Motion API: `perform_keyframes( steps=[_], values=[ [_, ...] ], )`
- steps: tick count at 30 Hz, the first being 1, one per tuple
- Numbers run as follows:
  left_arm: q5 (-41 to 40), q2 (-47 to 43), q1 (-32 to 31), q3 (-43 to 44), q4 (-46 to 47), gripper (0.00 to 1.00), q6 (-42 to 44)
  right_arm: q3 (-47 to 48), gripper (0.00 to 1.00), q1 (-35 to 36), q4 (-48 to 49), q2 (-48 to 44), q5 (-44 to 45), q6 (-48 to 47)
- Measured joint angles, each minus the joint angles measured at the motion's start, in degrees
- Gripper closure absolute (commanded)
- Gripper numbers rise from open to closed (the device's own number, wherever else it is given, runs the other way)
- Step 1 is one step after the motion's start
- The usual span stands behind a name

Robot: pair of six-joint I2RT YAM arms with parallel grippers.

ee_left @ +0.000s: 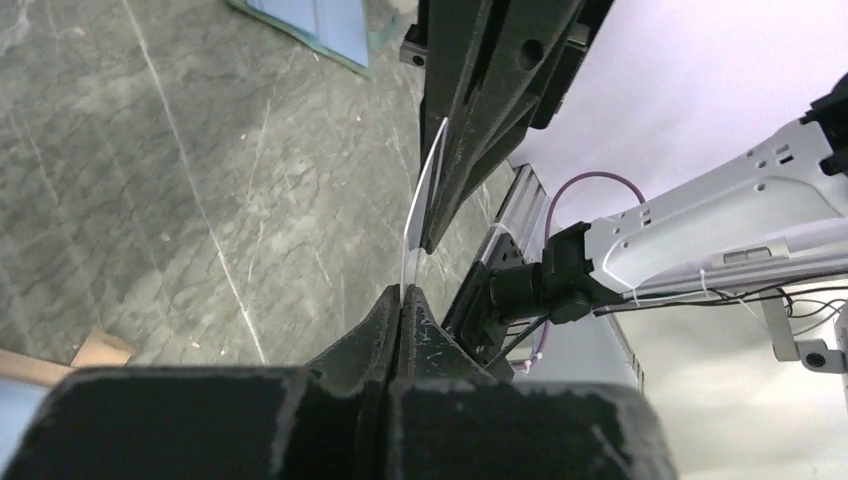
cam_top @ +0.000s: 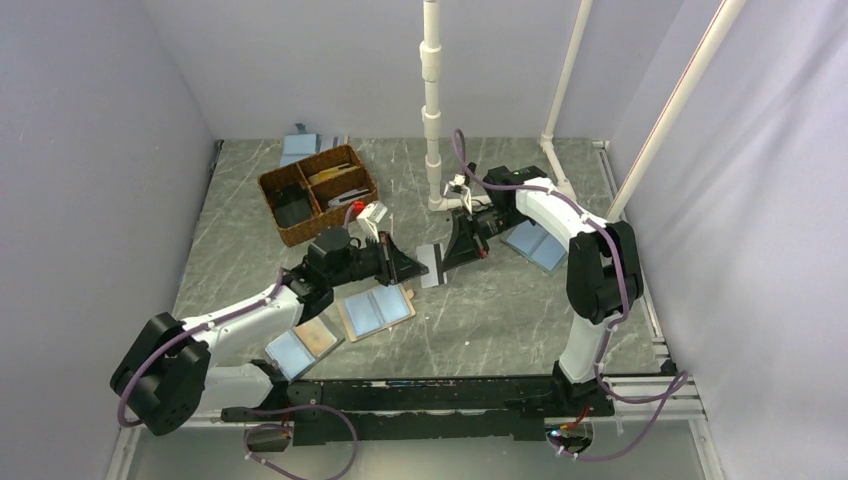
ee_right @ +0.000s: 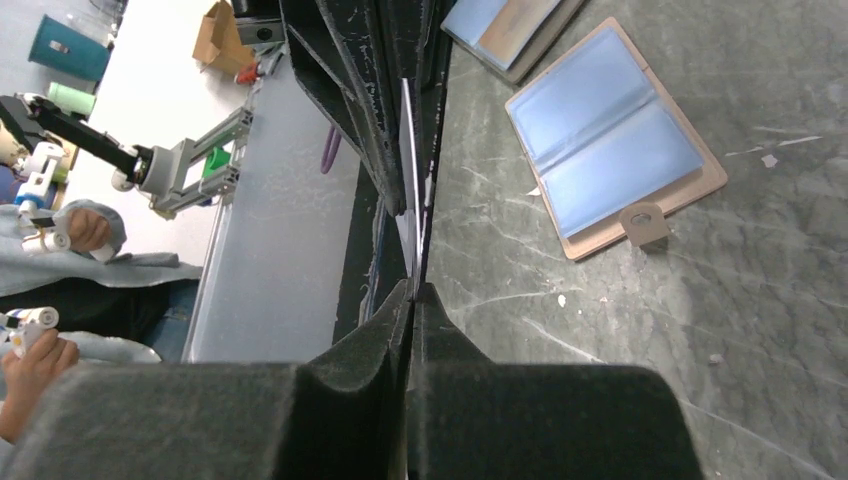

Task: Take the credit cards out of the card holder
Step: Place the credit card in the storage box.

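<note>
The card holder (cam_top: 377, 310) lies open and flat on the table, two light-blue panels with tan edging; it also shows in the right wrist view (ee_right: 615, 140). A thin silvery credit card (cam_top: 430, 266) is held in the air between both grippers, to the upper right of the holder. My left gripper (cam_top: 415, 268) is shut on its left end and my right gripper (cam_top: 450, 258) is shut on its right end. The card shows edge-on in the left wrist view (ee_left: 420, 210), above my left gripper (ee_left: 403, 292), and in the right wrist view (ee_right: 408, 150), above my right gripper (ee_right: 412, 288).
A folder with one brown half (cam_top: 303, 345) lies left of the holder. A plain blue folder (cam_top: 535, 245) lies under the right arm. A wicker basket (cam_top: 318, 193) stands at the back left, a white pipe post (cam_top: 432, 110) at the back middle.
</note>
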Motion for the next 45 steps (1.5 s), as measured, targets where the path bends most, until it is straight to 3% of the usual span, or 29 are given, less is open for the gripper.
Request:
perform_keyframes(
  steps=[3, 7, 13, 19, 29, 35, 40, 45],
  values=[
    [0.7, -0.1, -0.1, 0.6, 0.2, 1.00, 0.6, 0.3, 0.77, -0.6, -1.0, 0.2, -0.6, -0.7],
    [-0.8, -2.0, -0.1, 2.3, -6.9, 1.00, 4.3, 0.5, 0.66, -1.1, -2.0, 0.2, -0.5, -1.3],
    [-14.7, -8.0, 0.0, 12.1, -32.8, 1.00, 13.4, 0.3, 0.62, -3.5, -2.1, -1.4, 2.5, 0.1],
    [-33.2, -6.9, 0.2, 24.9, -55.2, 1.00, 17.7, -7.1, 0.60, -3.9, 11.1, -14.9, 11.2, 11.0],
    [-58.6, 16.3, 2.8, 47.3, -83.0, 1.00, 19.1, -17.2, 0.56, -3.7, 30.6, -32.5, 26.9, 23.2],
    [-76.5, 37.0, 3.5, 64.9, -97.7, 1.00, 16.3, -24.9, 0.44, -4.0, 37.3, -41.9, 28.8, 25.2],
    [-85.2, 46.3, 5.2, 74.3, -105.0, 1.00, 14.9, -30.6, 0.43, -4.4, 39.2, -47.2, 28.7, 24.8],
    [-86.9, 48.5, 8.9, 77.8, -103.4, 1.00, 18.0, -30.6, 0.43, -4.7, 40.2, -46.1, 28.5, 24.3]
  ],
)
